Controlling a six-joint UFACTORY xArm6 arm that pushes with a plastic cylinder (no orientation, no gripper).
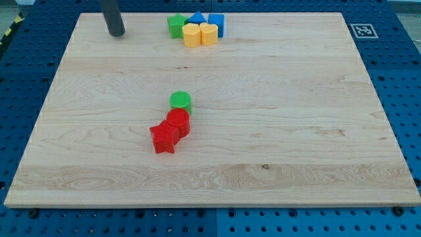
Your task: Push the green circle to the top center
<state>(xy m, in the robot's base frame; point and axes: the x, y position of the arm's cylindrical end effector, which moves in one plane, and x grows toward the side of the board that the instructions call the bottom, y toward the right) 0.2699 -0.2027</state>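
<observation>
The green circle (181,101) lies near the board's middle, a little left of centre. It touches a red circle (177,122) just below it, and a red star (164,139) sits against that at the lower left. My tip (116,33) rests on the board at the view's top left, far up and left of the green circle and apart from every block.
A cluster sits at the view's top centre: a green block (175,26), a blue triangle (196,18), a blue cube (216,24), and two yellow blocks (192,35) (208,33). The wooden board (296,131) lies on a blue pegboard. A marker tag (362,30) is at the top right.
</observation>
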